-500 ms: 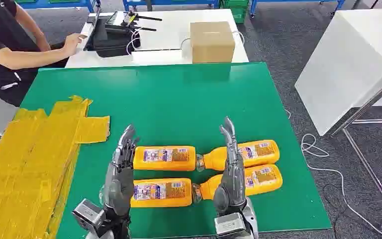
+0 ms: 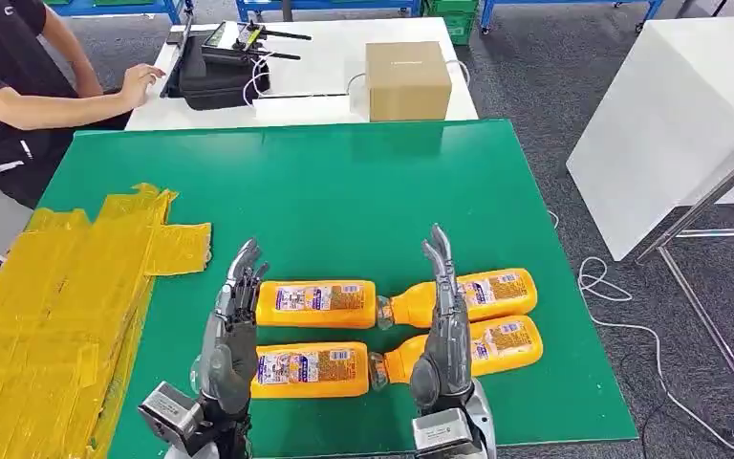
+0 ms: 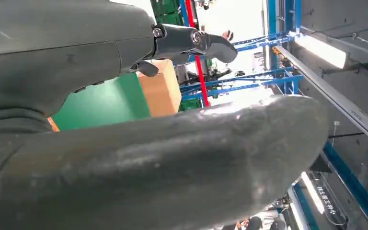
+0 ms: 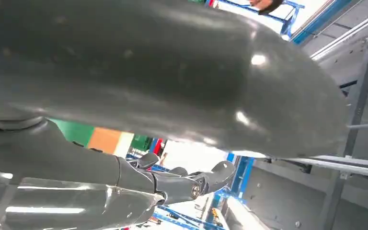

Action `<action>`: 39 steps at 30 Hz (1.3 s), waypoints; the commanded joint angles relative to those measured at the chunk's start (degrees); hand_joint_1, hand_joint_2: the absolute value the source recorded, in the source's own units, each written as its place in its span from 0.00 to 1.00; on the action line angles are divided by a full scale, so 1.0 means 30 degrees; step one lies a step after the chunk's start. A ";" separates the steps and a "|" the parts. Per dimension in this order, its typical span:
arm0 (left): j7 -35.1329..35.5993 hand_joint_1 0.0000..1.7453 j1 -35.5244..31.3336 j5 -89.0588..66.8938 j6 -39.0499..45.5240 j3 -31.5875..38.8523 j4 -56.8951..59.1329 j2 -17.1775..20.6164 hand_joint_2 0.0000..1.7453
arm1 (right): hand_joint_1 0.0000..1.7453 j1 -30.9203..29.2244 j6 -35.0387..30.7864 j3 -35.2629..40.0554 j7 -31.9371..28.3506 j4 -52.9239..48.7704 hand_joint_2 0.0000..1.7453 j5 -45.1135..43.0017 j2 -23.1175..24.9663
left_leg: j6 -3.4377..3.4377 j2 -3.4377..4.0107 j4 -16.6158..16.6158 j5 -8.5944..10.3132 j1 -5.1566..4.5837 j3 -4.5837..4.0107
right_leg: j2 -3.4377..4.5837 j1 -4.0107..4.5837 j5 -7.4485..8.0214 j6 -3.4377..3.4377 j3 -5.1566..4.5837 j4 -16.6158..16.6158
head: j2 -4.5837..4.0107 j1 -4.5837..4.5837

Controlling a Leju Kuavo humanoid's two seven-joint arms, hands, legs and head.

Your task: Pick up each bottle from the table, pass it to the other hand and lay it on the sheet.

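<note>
Several orange bottles lie on the green table (image 2: 344,191) near its front edge. Two lie between my hands: one at the far left (image 2: 315,303) and one at the near left (image 2: 308,370). Two more, one farther (image 2: 483,292) and one nearer (image 2: 497,344), lie partly behind my right hand (image 2: 444,325). That hand stands upright, fingers straight, holding nothing. My left hand (image 2: 229,330) stands the same way just left of the two left bottles, empty. The yellow sheet (image 2: 57,306) covers the table's left side. Both wrist views show extended fingers (image 3: 191,40) (image 4: 191,184) with nothing in them.
A cardboard box (image 2: 407,79) and a black case (image 2: 215,72) sit on a white table beyond the green one. A person (image 2: 19,86) sits at the far left, one hand by the case. A white table (image 2: 669,115) stands to the right, cables on the floor.
The person at the far left has shifted a little. My hands and the bottles have not moved.
</note>
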 commanded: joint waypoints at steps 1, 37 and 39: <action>-0.2281 0.00 -0.1762 0.1011 0.2025 0.0715 0.1492 0.0751 0.00 | 0.00 -0.1143 0.2900 -0.0069 -0.0434 0.1338 0.00 -0.3037 -0.1735 | -0.0006 -0.0011 -0.0019 -0.0001 0.0008 0.0027 | -0.0014 0.0007 0.0001 0.0010 0.0032 -0.0026 | 0.0000 0.0000; -0.2281 1.00 -0.2843 0.1840 0.1743 0.2204 0.2865 0.0917 0.00 | 1.00 -0.1192 0.3591 -0.1871 -0.1918 0.2861 0.00 -0.2809 -0.1597 | -0.0016 -0.0013 -0.0074 0.0026 0.0024 0.0087 | -0.0019 0.0021 0.0033 0.0013 0.0110 -0.0093 | 0.0000 -0.0007; -0.2281 0.00 -0.2812 0.2323 0.1560 0.2392 0.2681 0.0752 0.00 | 0.03 -0.1191 0.3301 -0.2025 -0.1757 0.2960 0.00 -0.2248 -0.1524 | -0.0010 -0.0023 -0.0047 0.0011 0.0010 0.0068 | -0.0026 0.0009 0.0005 0.0012 0.0079 -0.0053 | 0.0000 0.0000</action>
